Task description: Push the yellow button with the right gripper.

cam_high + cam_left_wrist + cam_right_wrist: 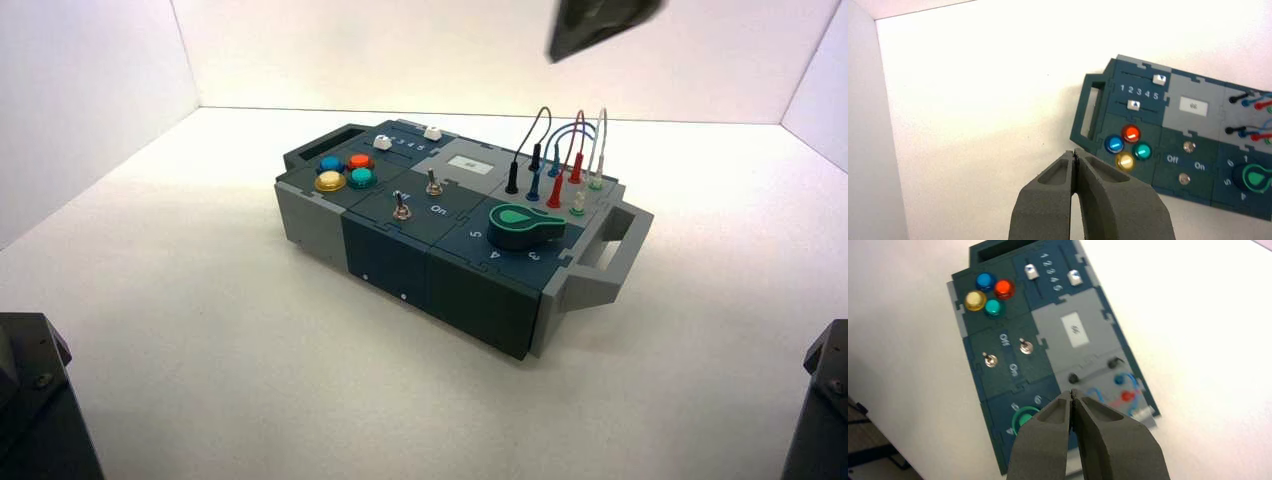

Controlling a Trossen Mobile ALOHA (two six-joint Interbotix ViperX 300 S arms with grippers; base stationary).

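Right pincer (1073,396) hangs high over the box (400,262), its tips pressed together, nothing between them, and it sits above the knob-and-wires end, so the approach is only beginning, I'd say. In the high view just a dark piece of that arm shows at the top edge, well above the far right of the box.

The yellow button (330,182) is at the box's left end, the nearest of a cluster of four: blue button (330,164) behind it, orange-red button (360,161) far right of the cluster, teal button (362,178) beside it on the right. Nothing touches it.

What the next move calls for, by my reckoning: the right pincer must travel left across the switches (1007,353) to stand over the yellow dome, then come straight down with closed tips. The neighbours crowd close (teal nearly touches yellow), so a sloppy line could catch the wrong one.

Left pincer (1075,156) waits with tips together too, above the bench (200,330) near the box's left end, close to the button cluster.

Lettering: "Off" and "On" by the two toggles, "1 2 3 4 5" between the two sliders (1146,92), digits around the green knob (525,225). The small white display (1193,106) has marks I can't read.
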